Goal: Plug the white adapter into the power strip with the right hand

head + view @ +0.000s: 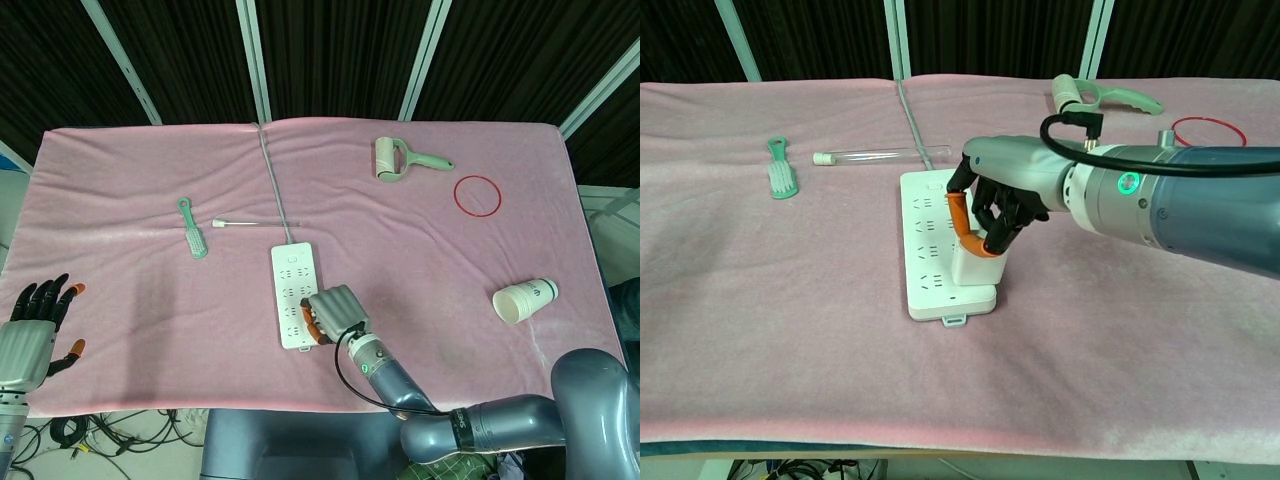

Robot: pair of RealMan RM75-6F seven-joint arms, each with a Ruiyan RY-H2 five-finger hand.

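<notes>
pink cloth (130, 290) spread over the whole table, wrinkled in places. lying at centre of the head view, a white power strip (292, 290), long axis running up and down the frame, grey cord (272, 180) leading from its upper end toward the top edge of the cloth. standing upright on the lower right part of the strip, the white adapter (978, 268), seated against the strip's face near its bottom end in the chest view; whether fully pushed home, cannot tell. curled over the adapter from above and from the right, the right hand (995, 205), orange-tipped fingers (958, 215) pressed on the adapter's top edge, the others bent in close behind it, clamped around the block. stretching away to the right edge of the chest view, the grey forearm with a green light and a black cable looped above it. hanging at the lower left corner of the head view, above the cloth's left edge, the left hand (32, 330), dark fingers spread apart and holding nothing.

left of the strip, a green brush (193, 230) and just beside it a clear tube (255, 223) lying crosswise. in the upper right of the head view, a lint roller (400, 160) with a green handle, then a red ring (477, 195) flat on the cloth. further down at right, a paper cup (522, 299) tipped on its side.
</notes>
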